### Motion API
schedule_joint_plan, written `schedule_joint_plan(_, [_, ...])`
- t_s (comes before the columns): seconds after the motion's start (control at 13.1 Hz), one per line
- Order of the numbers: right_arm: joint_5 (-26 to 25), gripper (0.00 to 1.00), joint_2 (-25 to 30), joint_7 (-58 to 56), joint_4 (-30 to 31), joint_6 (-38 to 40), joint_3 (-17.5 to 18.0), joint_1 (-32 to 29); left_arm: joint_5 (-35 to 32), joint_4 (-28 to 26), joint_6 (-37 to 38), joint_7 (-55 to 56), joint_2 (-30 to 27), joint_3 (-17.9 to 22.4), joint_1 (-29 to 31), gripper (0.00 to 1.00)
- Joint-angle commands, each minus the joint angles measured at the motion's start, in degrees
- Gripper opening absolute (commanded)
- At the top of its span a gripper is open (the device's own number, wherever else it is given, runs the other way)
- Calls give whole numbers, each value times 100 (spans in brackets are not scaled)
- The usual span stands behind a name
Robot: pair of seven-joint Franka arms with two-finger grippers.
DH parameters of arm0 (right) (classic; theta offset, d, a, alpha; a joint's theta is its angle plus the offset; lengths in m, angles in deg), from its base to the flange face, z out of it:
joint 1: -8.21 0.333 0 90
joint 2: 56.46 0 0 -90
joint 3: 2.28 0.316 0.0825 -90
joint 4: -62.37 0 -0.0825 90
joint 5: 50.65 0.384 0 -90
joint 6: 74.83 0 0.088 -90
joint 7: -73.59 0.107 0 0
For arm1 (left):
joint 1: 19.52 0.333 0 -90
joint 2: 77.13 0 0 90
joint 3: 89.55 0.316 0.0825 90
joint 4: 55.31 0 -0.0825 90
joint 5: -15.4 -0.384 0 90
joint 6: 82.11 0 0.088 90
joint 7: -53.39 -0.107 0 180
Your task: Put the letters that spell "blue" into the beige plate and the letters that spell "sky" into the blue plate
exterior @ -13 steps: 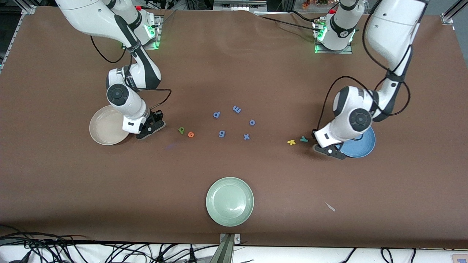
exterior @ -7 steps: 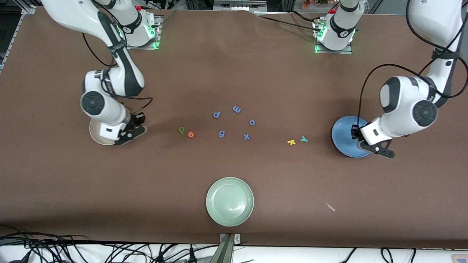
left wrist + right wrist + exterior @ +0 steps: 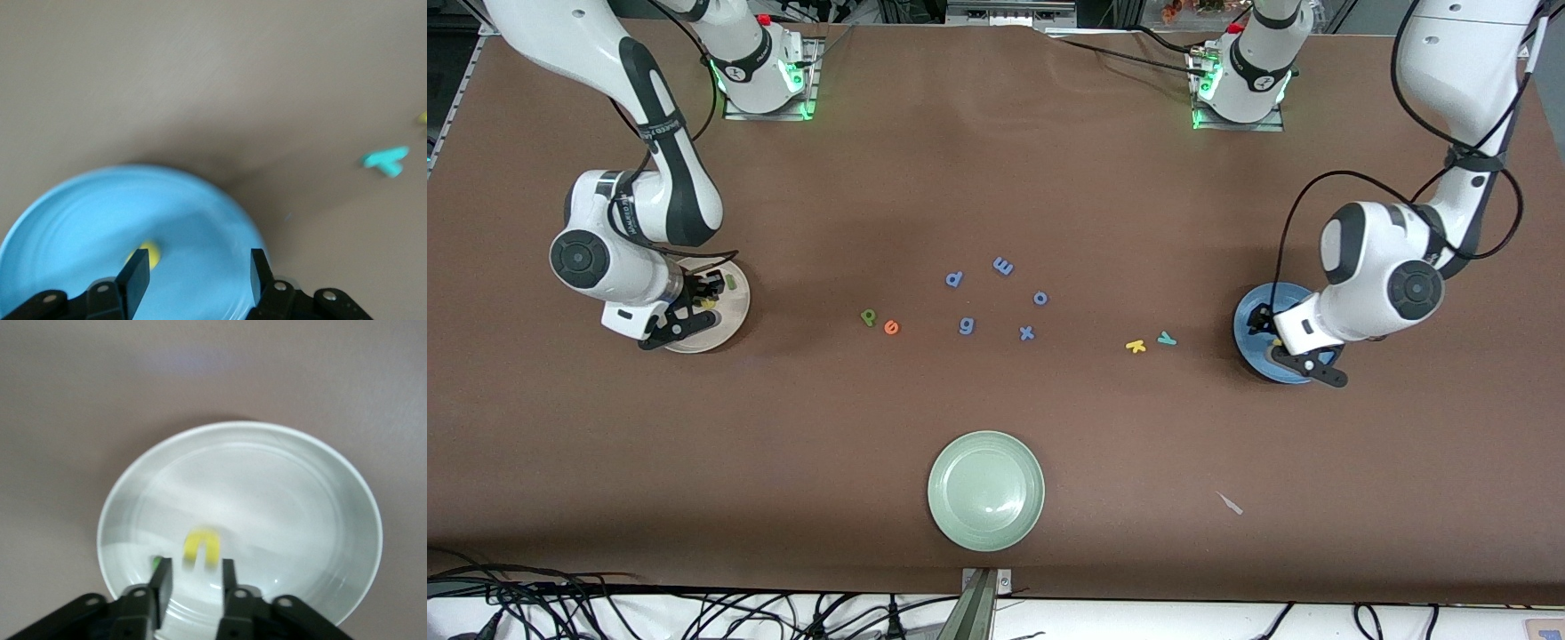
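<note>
In the front view the left arm (image 3: 1374, 284) covered part of the blue plate (image 3: 1249, 342), and the right arm (image 3: 618, 267) hid part of the beige plate (image 3: 734, 311). The left wrist view cut the blue plate off at its edge; the yellow letter (image 3: 152, 252) in it sat half hidden by a finger (image 3: 135, 280), its shape too blurred to tell. In the right wrist view a green piece (image 3: 155, 564) barely showed beside a finger (image 3: 162, 581).

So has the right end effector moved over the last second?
Yes. The right end effector went from the table beside the beige plate, toward the light green "b", to over the plate.
</note>
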Motion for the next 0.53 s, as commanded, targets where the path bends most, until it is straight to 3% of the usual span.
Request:
schedule_joint_plan(0.0, [34,100,102,103,-75,286,70,35,217,140,-274,358,149,-118,-666,70])
schedule_joint_plan(0.15, [61,100,58,400,-251,279,307,70,412,360,-300,735,378,-118,-1029,70])
schedule_joint_plan(0.46, [70,100,-196,973,-612,52,1247,79,413,370,-844,992,712,-118,-1258,70])
